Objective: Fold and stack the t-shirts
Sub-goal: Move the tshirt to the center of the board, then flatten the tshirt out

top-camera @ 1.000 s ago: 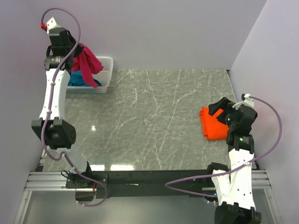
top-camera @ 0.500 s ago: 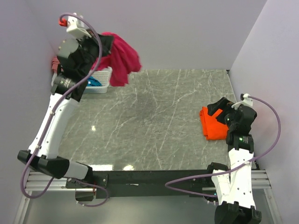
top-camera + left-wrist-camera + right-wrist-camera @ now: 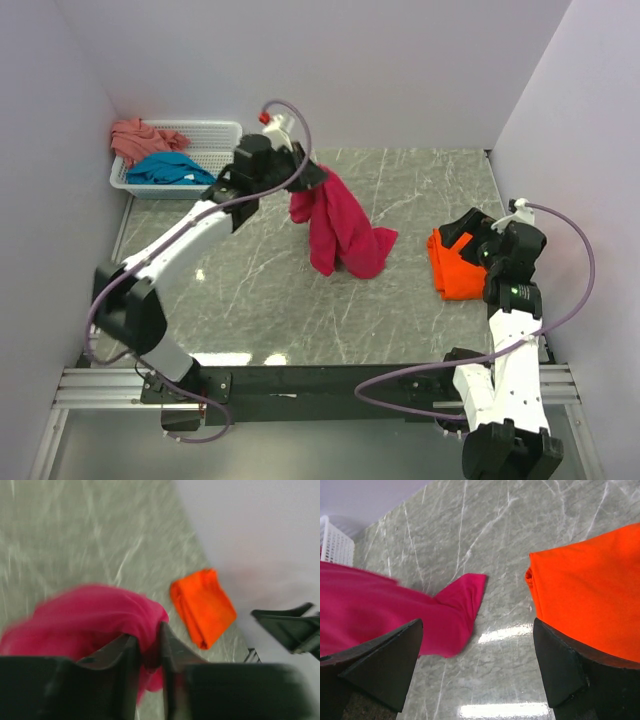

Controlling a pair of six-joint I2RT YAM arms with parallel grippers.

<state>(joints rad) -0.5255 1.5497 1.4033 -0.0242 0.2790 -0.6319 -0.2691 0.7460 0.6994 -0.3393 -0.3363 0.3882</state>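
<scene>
The left gripper (image 3: 306, 178) was clenched on the magenta shirt (image 3: 340, 230). In the left wrist view its two fingers (image 3: 127, 652) stood close together with a fold of the red cloth pinched between them. The shirt hung bunched below that grip, over the middle of the table (image 3: 250, 290) towards the far side. Its lower end spread out towards the right, and in the right wrist view one pointed corner appeared to lie on the marble top.

The right gripper (image 3: 472, 240) was spread wide and grasped nothing. It hung well above the far left part of the orange shirt (image 3: 455, 268), and both fingers (image 3: 385, 660) were apart from the cloth. The orange shirt lay folded flat on the right side of the table, near the magenta shirt but not touching it.

At the far left corner stood a white mesh basket (image 3: 215, 130). The teal shirt (image 3: 168, 170) lay crumpled in its near part, and the salmon-pink shirt (image 3: 140, 135) lay bunched at its far left end, partly over the rim. Both were well apart from the two shirts out on the table
</scene>
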